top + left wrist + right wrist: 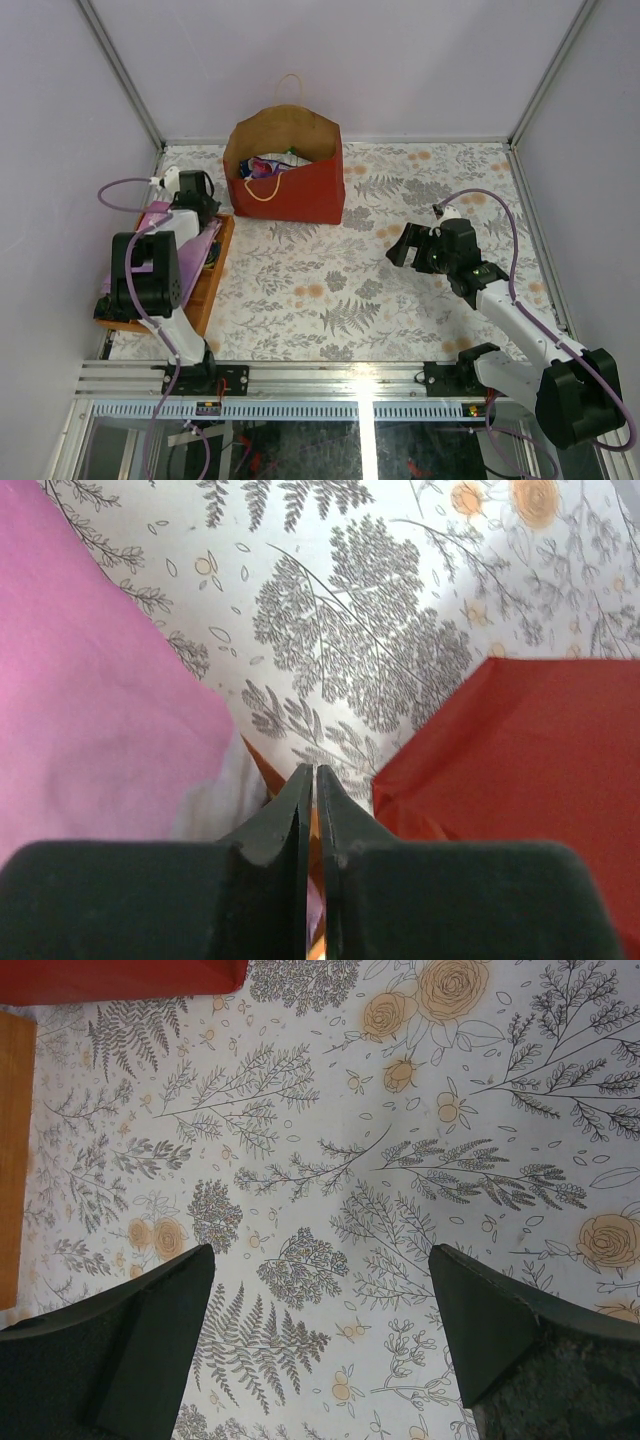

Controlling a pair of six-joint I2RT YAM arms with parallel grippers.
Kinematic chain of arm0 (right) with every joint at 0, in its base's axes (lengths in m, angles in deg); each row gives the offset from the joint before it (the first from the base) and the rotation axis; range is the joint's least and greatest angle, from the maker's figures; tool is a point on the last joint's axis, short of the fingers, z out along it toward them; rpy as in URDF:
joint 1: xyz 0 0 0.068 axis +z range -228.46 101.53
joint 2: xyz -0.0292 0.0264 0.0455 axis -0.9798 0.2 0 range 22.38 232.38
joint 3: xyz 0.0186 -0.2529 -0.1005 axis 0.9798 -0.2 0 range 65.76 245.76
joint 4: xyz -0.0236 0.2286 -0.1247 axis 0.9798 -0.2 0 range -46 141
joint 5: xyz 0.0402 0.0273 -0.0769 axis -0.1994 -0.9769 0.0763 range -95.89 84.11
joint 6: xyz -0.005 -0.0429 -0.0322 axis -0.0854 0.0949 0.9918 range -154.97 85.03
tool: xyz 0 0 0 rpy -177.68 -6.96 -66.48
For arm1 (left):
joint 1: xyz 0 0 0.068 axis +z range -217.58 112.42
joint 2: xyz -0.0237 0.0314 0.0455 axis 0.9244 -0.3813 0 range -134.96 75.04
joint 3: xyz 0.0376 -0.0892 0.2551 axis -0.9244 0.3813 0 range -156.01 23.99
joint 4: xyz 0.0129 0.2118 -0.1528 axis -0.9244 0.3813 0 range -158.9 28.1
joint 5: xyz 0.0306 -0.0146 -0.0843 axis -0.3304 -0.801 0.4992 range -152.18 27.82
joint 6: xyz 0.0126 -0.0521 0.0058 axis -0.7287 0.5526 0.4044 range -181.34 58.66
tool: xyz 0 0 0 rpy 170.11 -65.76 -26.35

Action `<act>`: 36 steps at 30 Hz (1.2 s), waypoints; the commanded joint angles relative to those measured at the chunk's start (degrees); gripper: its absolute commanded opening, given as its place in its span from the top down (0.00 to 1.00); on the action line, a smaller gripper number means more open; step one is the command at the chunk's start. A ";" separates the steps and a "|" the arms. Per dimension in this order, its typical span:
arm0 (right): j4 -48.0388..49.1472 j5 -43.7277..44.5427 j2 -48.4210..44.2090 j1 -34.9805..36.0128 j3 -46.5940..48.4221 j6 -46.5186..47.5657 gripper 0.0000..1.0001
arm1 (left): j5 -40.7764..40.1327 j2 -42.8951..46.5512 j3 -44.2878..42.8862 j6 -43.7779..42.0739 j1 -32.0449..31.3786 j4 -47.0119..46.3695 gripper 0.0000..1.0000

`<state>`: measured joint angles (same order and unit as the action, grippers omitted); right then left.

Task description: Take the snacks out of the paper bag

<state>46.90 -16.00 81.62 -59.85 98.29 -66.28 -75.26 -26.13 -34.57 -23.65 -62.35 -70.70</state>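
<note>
The paper bag [300, 190], red outside and brown inside, stands upright at the back middle of the table with its mouth open. Snacks [263, 168] show inside it as a heap of blue, purple and green packets. My left gripper [213, 207] is shut with nothing in it, just left of the bag's lower corner. In the left wrist view the left gripper [314, 772] has its jaws pressed together, and the bag's red wall [520, 750] is to their right. My right gripper [411, 247] hovers open over the tablecloth, right of the bag. The right gripper [320, 1270] holds nothing.
A wooden tray [205, 285] lies along the left edge under my left arm, with a flat pink-purple item [90, 680] on it. The tray's end [14, 1140] and the bag's base [120, 975] show in the right wrist view. White walls enclose the floral tablecloth [330, 290].
</note>
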 commanded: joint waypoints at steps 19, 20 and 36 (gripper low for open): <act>2.31 -2.28 -0.81 0.59 0.57 -0.79 0.04 | 7.09 2.62 2.86 -14.79 -5.66 3.65 0.46; 2.16 -2.02 -1.06 0.61 0.44 -0.70 0.04 | 7.45 1.81 2.31 -15.64 -5.75 4.00 0.47; 3.22 -2.55 0.28 0.57 0.03 -0.85 0.04 | 2.11 -7.46 -5.69 -14.25 -8.13 14.68 1.00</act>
<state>47.51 -17.58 81.93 -59.81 98.23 -66.91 -69.03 -33.21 -40.50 -42.69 -69.45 -60.45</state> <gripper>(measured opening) 0.962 0.239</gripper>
